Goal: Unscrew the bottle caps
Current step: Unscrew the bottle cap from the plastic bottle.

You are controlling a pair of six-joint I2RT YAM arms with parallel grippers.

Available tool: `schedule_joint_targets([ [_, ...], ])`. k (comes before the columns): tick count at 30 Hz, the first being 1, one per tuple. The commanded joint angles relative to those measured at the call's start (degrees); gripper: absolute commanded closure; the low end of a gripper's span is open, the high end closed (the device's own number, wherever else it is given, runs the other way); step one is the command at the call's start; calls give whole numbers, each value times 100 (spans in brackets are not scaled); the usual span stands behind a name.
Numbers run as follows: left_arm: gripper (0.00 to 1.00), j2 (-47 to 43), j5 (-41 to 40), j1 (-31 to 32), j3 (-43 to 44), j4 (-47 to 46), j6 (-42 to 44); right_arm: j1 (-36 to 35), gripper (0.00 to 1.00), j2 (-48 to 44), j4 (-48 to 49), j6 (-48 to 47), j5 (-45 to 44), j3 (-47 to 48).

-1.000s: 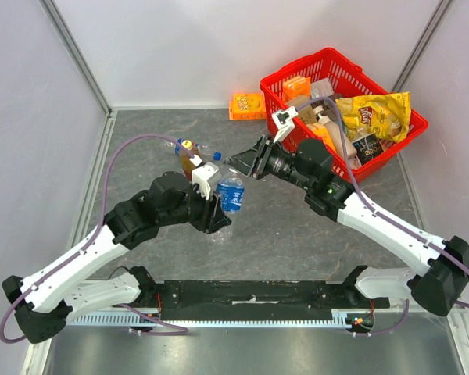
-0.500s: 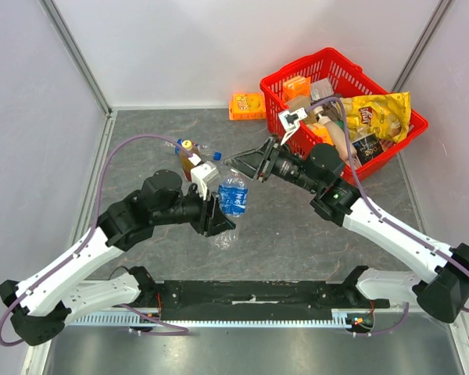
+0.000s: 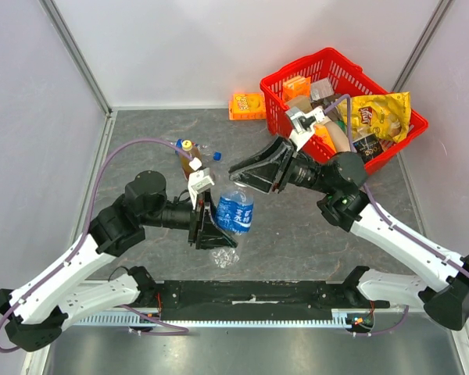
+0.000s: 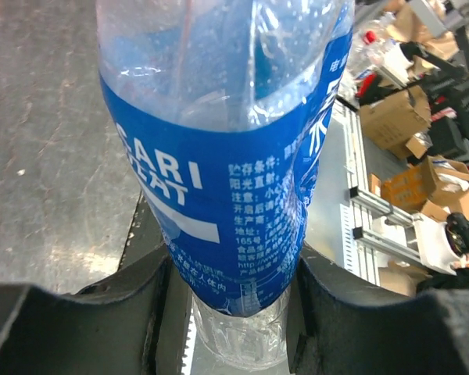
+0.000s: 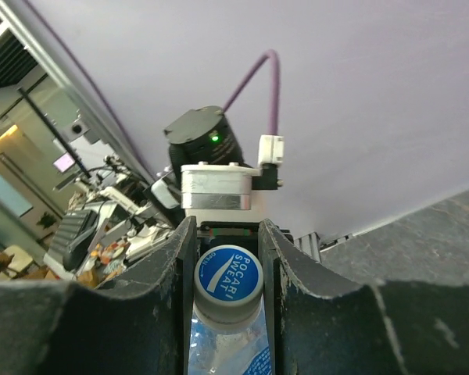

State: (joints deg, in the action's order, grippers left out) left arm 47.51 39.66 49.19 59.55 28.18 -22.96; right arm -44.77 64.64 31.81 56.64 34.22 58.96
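Zero slack: cap (image 5: 228, 275) in right pincer (image 5: 227, 231)

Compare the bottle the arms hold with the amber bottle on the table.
Body: held bottle clear with blue label, amber bottle brownish.
Cap: held bottle's cap white and blue, amber bottle's cap yellow.
Support: left gripper grips held bottle, right gripper its cap; amber bottle sits free on the table.
Both are capped.

High rear view down over the table (image 3: 297, 234); both wrist views close-up on the same bottle (image 4: 234, 195).
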Motion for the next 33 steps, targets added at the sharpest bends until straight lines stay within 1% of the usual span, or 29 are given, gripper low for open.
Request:
schedule_joint_targets([
  [1, 98, -241, 1289, 21, -118, -1419, -375, -75, 100, -65, 385, 74, 621, -112],
  [3, 98, -294, 1587, 21, -224, -1963, -586, -75, 100, -92, 641, 189, 717, -165],
  [5, 98, -277, 1869, 21, -277, -2307, -797, -75, 100, -92, 913, 303, 814, -209],
  [7, 98, -233, 2054, 21, -295, -2580, -955, -75, 100, -49, 1395, 540, 981, -262],
  [12, 98, -102, 2520, 21, -339, -3310, -1386, -75, 100, 162, 3434, 1576, 1359, -447],
  [16, 98, -5, 2819, 21, -409, -3845, -1728, -93, 100, 268, 4506, 2043, 1553, -455],
  [19, 98, 74, 2907, 12, -427, -4005, -1826, -102, 100, 277, 4816, 2132, 1667, -403],
  [21, 98, 110, 2933, 21, -444, -4005, -1835, -110, 100, 242, 4738, 2018, 1702, -377],
  [25, 98, 127, 2907, 21, -488, -3970, -1826, -110, 100, 93, 4090, 1588, 1598, -359],
  [28, 98, 75, 2776, 12, -479, -3620, -1598, -110, 100, -188, 2931, 877, 1308, -315],
  [29, 98, 57, 2714, 20, -453, -3366, -1441, -110, 98, -311, 2457, 570, 1185, -263],
  [30, 98, 48, 2627, 21, -418, -3120, -1283, -110, 94, -434, 1948, 228, 1036, -201],
  [32, 98, 22, 2372, 21, -339, -2479, -835, -110, 70, -636, 911, -449, 667, -17],
  [33, 98, -4, 2188, 21, -287, -2145, -650, -110, 59, -724, 271, -713, 422, 80],
])
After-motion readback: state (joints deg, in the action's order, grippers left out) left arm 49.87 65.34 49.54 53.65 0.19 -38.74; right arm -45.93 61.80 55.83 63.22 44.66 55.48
